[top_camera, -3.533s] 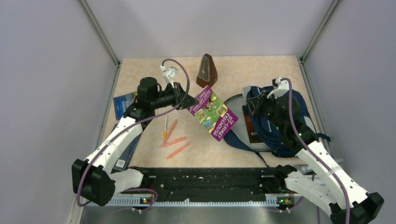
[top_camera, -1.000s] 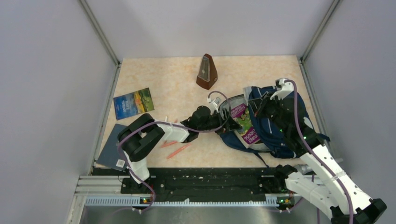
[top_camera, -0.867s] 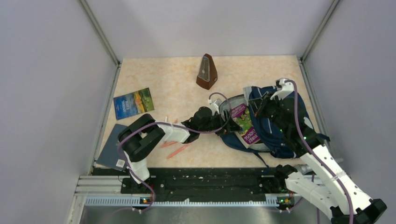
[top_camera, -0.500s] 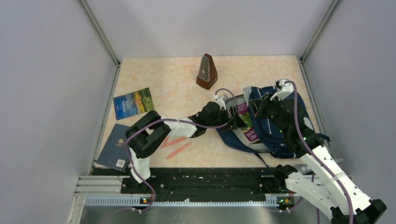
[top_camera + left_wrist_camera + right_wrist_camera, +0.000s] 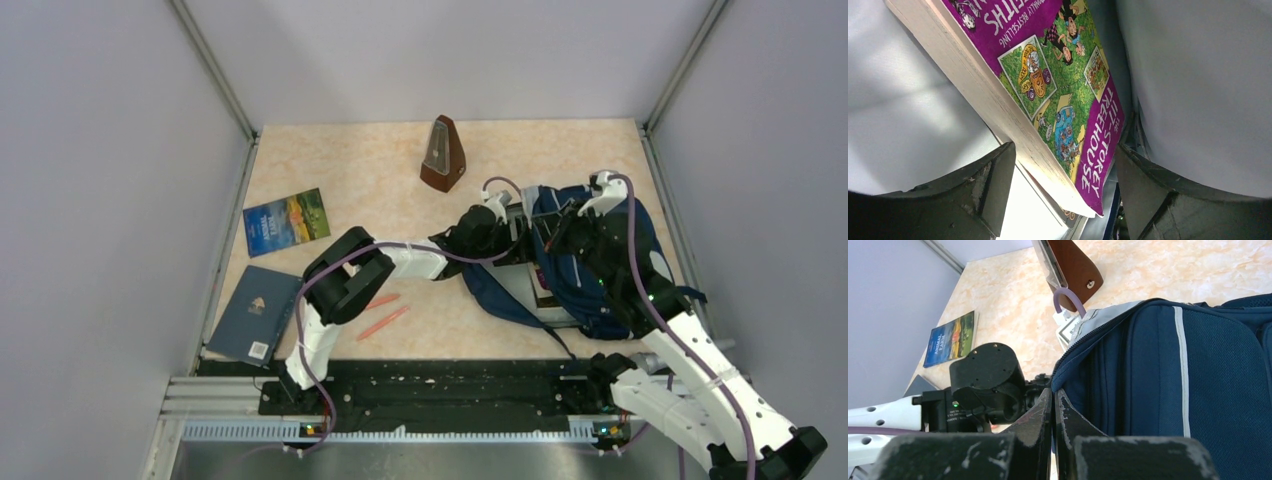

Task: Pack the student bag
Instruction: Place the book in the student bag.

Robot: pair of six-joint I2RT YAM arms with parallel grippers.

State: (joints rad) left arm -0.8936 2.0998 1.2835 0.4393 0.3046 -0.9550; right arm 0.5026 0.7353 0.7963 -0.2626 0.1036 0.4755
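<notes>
Spreading out between plain lilac-grey walls (image 5: 110, 150), the pale marbled table (image 5: 340, 165) is carrying everything in view, with metal posts (image 5: 212, 70) running up at its far corners and a black rail (image 5: 450, 385) crossing the near edge by the arm bases. The student bag (image 5: 566, 283) is lying on the right half of the table, its mouth gaping toward the middle. The right gripper (image 5: 1053, 395) is clamping tight on the navy rim of that opening, the fabric pinched between its fingers. The left arm is reaching across from the left into the mouth, and the left gripper (image 5: 1062, 152) is standing wide apart against the grey lining, gripping nothing; a purple book (image 5: 1063, 95) is lying slantwise inside the bag, its corner pointing between the fingers. A brown metronome (image 5: 442, 155) is standing upright near the far edge. A blue paperback (image 5: 287, 221) and a dark blue book (image 5: 253, 313) are lying flat along the left side, well apart from the bag, with orange pens (image 5: 383, 322) lying loose between them and the bag
</notes>
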